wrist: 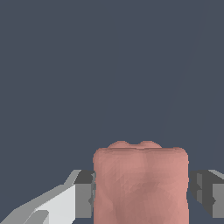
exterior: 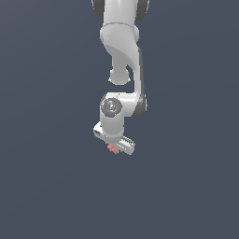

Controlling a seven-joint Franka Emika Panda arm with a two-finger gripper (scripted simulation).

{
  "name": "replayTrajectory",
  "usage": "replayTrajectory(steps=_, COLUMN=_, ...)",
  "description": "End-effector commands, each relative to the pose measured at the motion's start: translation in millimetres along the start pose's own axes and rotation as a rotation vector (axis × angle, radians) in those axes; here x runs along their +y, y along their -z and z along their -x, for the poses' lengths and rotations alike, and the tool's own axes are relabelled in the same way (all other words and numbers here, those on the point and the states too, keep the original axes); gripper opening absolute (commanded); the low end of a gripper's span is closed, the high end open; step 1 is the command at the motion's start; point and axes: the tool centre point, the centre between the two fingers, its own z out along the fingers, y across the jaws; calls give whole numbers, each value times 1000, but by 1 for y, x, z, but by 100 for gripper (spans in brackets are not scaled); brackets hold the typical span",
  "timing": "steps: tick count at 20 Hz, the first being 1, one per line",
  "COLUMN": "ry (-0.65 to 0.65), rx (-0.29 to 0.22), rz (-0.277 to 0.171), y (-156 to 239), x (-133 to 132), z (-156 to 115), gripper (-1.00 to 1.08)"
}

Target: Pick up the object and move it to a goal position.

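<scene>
The salmon-pink block (wrist: 141,186) sits between the two fingers of the gripper (wrist: 141,192). In the wrist view it fills the gap from one dark finger pad (wrist: 85,192) to the other, and both pads press against its side faces, so the gripper is closed on it at a wide width set by the block itself. Its upper face is slightly uneven, with two low bumps along the far edge, and its corners are rounded.

In the exterior view only a small pink part of the block (exterior: 112,149) shows, tucked under the white gripper (exterior: 116,147) at the end of the arm (exterior: 122,42). The gripper body is tilted, and it hides most of the block from this side. Whether the block rests on the surface below or is lifted off it cannot be told from either picture.

The arm comes down from the top edge of the exterior view, near its middle, and bends at the wrist just above the gripper.

Around the block and gripper lies a plain, dark blue-grey surface (exterior: 51,186), uniform on all sides. No edge or corner of it shows in either view, so the block's place cannot be tied to any border. The surface is bare on every side of the gripper in the exterior view.
</scene>
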Motion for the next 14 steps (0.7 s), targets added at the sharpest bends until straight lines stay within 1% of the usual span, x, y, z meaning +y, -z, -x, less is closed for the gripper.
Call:
replayTrajectory(steps=1, ry=1, rx=0, rz=0, y=-1, x=-1, z=0, gripper=-100)
replayTrajectory(steps=9, ry=0, rx=0, rz=-1, y=2, x=0, z=1, gripper=-100)
replayTrajectory(steps=14, ry=0, rx=0, rz=-1, y=12, x=2, z=6, gripper=-100)
